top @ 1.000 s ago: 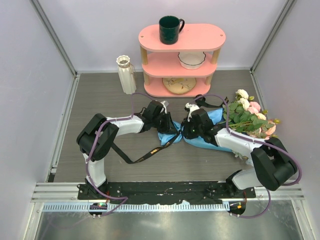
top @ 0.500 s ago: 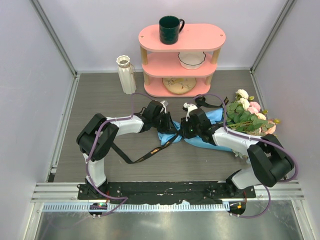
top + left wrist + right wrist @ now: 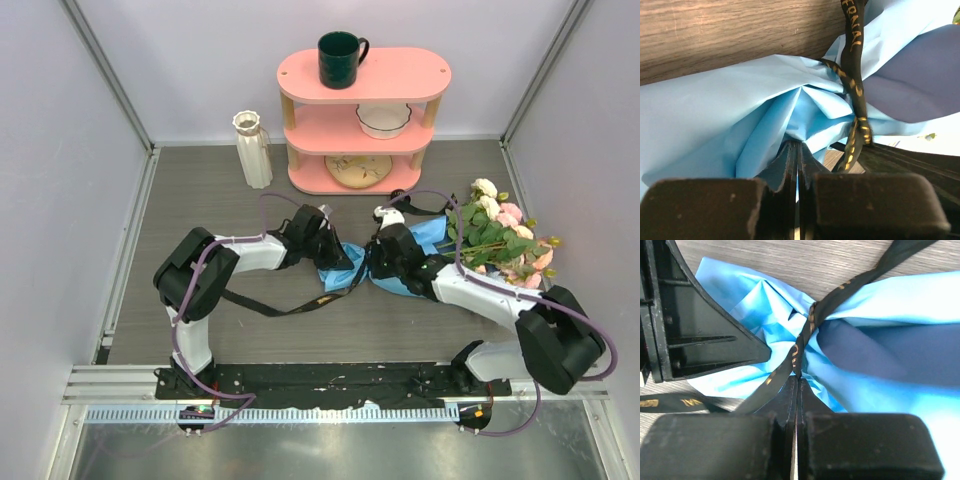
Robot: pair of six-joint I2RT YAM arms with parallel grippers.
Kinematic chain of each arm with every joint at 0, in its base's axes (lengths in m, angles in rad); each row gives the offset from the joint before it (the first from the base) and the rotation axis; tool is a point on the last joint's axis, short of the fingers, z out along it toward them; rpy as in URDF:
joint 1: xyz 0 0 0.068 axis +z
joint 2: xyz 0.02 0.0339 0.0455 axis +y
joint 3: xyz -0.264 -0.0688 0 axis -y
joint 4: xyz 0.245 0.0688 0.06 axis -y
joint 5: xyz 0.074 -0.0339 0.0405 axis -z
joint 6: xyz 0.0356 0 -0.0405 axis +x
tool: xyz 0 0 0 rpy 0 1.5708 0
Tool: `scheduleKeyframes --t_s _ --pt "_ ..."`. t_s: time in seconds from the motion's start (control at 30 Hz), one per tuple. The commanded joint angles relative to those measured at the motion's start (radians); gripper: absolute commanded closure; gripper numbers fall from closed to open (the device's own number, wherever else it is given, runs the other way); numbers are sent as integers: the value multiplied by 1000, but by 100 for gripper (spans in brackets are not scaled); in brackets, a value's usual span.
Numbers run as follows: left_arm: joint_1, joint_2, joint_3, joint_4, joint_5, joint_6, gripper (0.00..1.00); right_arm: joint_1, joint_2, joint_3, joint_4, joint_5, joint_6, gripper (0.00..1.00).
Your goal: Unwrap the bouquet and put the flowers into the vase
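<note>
The bouquet lies on the table at the right, its flowers pointing right and its blue paper gathered at the left end. A black ribbon with gold writing binds that gathered neck, and its loose end trails left over the table. My left gripper is shut on a fold of the blue paper's tail. Facing it from the right, my right gripper is shut on the ribbon at the neck. Both grippers meet at the neck, left gripper and right gripper. The cream ribbed vase stands upright at the back left.
A pink three-tier shelf stands at the back centre with a dark green mug on top, a white bowl on the middle tier and a plate on the bottom. Walls close in on both sides.
Both grippers have shut, the left on the paper and the right on the ribbon. The right arm shifted slightly, and the loose ribbon end now lies flatter on the table.
</note>
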Motion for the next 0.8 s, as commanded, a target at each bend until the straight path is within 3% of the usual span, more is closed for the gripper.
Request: scheduleKeyframes --t_s 0.0,0.37,0.57,0.77 --pt "3 29 -40 36 -27 -53 97 3 -112 -25 70 96 123 99" --pt "5 14 -42 12 -38 -20 96 2 -222 -16 -16 150 105 99" --pt "5 20 -46 13 -42 -15 96 3 -310 19 79 -23 123 99" --pt "5 26 -48 24 -36 -18 96 3 -267 74 163 -195 193 99"
